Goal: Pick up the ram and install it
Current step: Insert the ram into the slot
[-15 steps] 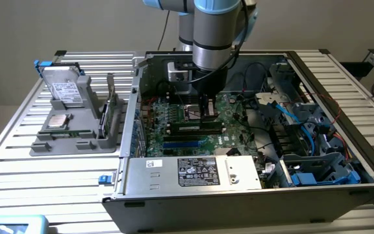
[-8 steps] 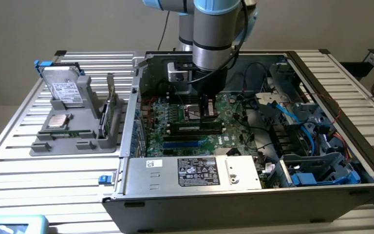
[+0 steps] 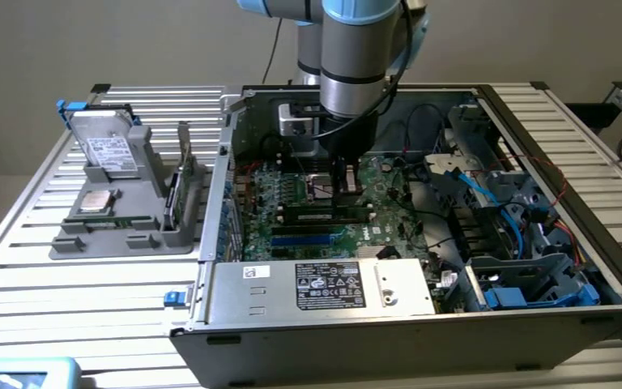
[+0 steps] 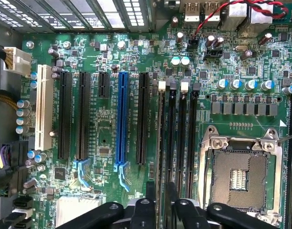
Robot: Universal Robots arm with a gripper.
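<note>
The ram (image 4: 159,143) shows edge-on as a thin strip, standing in the memory slot furthest from the CPU socket (image 4: 241,174). In the exterior view the ram (image 3: 324,215) is a dark stick lying across the motherboard (image 3: 289,203) inside the open computer case (image 3: 214,243). My gripper (image 4: 160,198) has one finger (image 4: 150,200) on each side of the stick near one end, with only a narrow gap, not yet shut on it. The gripper (image 3: 342,193) hangs straight down from the arm into the case.
Three neighbouring memory slots (image 4: 183,138) stand empty beside the ram. Long card slots, one of them blue (image 4: 121,119), lie further off. Cables and a blue drive cage (image 3: 505,219) crowd the exterior view's right. A grey parts tray (image 3: 127,203) sits outside the case on the slatted table.
</note>
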